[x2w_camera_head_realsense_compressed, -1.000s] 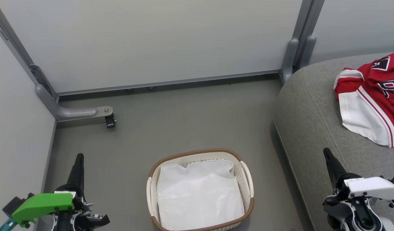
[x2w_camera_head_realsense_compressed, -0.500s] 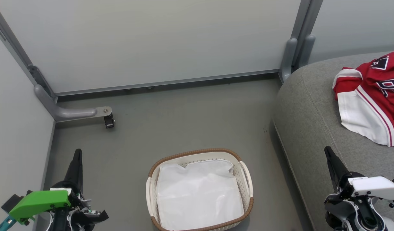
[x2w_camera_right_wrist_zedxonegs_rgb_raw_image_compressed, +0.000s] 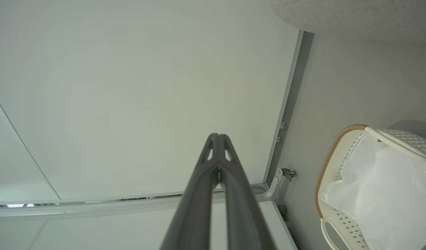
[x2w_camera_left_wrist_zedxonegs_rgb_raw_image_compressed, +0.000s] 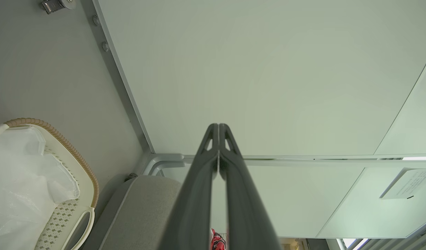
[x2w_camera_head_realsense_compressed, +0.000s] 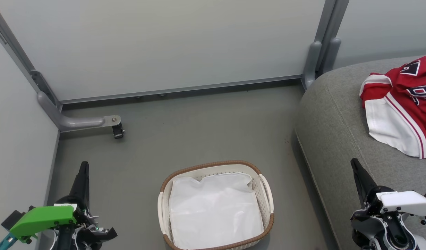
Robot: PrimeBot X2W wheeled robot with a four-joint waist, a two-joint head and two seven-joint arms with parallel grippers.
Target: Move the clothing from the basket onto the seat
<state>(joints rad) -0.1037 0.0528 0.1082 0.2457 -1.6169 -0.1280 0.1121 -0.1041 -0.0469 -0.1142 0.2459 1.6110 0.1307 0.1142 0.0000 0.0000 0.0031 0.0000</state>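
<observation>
Head view: clothing on seat, inside its edge; basket on open floor; left gripper, right gripper closed, empty

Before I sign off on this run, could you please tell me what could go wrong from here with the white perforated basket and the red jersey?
1. The white perforated plastic basket shows a plain white cloth sheet and no red, so a grasp there might carry the wrong thing over.
2. The red jersey with white trim on the grey woven sofa cushion runs past the head view's right edge, so whether every piece lies there cannot be confirmed.
</observation>
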